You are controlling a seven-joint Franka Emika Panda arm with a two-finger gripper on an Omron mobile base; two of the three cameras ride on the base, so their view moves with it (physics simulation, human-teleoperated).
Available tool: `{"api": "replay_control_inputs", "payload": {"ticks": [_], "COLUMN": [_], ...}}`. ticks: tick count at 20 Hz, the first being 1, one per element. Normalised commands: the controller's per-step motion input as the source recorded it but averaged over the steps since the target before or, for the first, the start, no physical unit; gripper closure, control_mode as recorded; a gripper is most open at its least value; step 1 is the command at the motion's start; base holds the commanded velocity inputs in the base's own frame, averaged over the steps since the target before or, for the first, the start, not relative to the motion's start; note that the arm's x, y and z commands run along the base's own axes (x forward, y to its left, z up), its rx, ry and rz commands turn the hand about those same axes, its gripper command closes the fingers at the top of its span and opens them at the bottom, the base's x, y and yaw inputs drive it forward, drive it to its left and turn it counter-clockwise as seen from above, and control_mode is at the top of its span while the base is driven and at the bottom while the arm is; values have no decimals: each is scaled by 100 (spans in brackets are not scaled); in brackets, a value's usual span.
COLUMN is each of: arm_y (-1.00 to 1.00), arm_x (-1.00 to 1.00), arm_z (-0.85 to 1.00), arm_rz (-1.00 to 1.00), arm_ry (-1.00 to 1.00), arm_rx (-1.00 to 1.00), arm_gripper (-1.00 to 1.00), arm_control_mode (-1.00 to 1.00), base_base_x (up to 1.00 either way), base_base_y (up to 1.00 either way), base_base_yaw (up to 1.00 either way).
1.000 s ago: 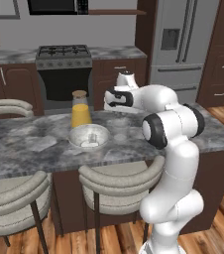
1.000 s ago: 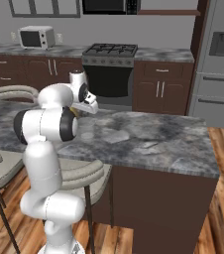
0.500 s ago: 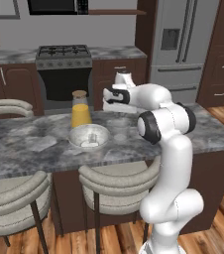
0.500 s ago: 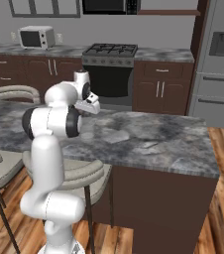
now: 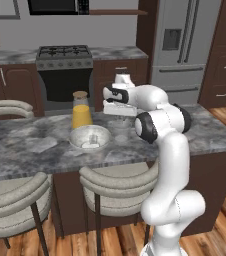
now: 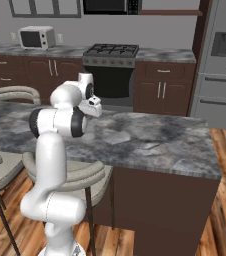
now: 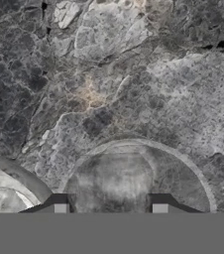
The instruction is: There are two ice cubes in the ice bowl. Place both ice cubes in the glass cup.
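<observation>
Glass cup (image 7: pixel 139 178) beneath fingers (image 7: pixel 60 208)

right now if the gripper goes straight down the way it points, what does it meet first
Probably the glass cup: its open mouth lies right ahead of the gripper, with the ice bowl off to one side. Depth is unclear.

White rounded arm (image 5: pixel 171 165), dark joints
</observation>
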Motion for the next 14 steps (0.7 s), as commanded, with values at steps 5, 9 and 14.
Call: {"api": "replay_control_inputs", "payload": {"ticks": [5,9,14], "arm_y": [0,0,0], "arm_x": [0,3,-35], "arm_z": [-28,-7,-1], "arm_rz": [0,0,1], "arm_ry": [9,4,1], "arm_rx": [0,0,0], "arm_gripper": [100,100,100], "arm_control_mode": [-100,-100,-100], "base_base_x": [0,0,0], "base_base_y": [0,0,0], "base_base_yaw": [0,0,0]}}
